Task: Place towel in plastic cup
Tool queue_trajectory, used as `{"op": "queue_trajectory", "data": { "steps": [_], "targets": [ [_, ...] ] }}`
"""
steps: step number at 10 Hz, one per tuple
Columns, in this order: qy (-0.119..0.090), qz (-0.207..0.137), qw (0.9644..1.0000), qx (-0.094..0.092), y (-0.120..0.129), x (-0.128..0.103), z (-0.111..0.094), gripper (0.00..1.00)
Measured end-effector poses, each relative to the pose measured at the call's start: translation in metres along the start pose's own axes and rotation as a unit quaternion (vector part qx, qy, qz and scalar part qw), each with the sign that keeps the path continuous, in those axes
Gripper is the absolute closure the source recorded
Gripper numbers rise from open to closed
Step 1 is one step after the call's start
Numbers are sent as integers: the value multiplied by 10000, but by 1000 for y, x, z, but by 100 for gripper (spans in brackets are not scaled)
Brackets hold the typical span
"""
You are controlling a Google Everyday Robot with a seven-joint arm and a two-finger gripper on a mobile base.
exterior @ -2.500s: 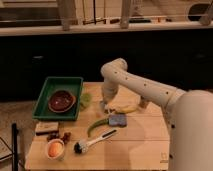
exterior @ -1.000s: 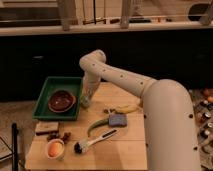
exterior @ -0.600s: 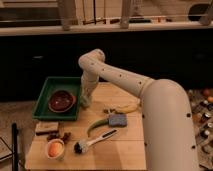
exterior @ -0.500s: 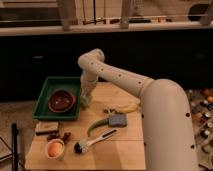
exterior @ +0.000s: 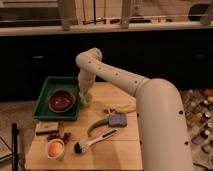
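Far left: green tray on the wooden table, with a dark brown bowl sitting inside it. In front of the tray, on the table's left corner, are a small tan block, a cluster of dark bits too small to name, and a white dish with something orange in it.

Just past the tray's right wall stands a pale green plastic cup, upright. The gripper points straight down onto the cup's mouth. I cannot tell whether it touches the rim or reaches inside, nor whether it is clamped or released.

The towel cannot be singled out with certainty. A pale smudge at the gripper's tip, right over the cup, may be it.

Centre of the table: a dish brush lies near the front edge, with a curved green vegetable behind it. Then comes a blue-grey square pad, with a banana just beyond it. The pad could be a sponge or a folded cloth; I cannot tell which.

Right: the white arm sweeps up from the lower right and bends down to the cup.

Judgement: if the smudge is the towel, this is the delivery step and the task is nearly done. What remains is letting go, checking the cloth sits inside the cup, and lifting clear without tipping it. If the pad is the towel, the pickup is still to come.
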Motion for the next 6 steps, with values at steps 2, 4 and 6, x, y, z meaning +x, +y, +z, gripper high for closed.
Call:
{"op": "queue_trajectory", "data": {
  "steps": [2, 4, 6],
  "targets": [
    [-60, 34, 10000, -4, -1, 3, 2, 55],
    [-112, 48, 9999, -10, -2, 5, 4, 36],
    [-157, 62, 9999, -17, -1, 8, 5, 21]
  ]
}}
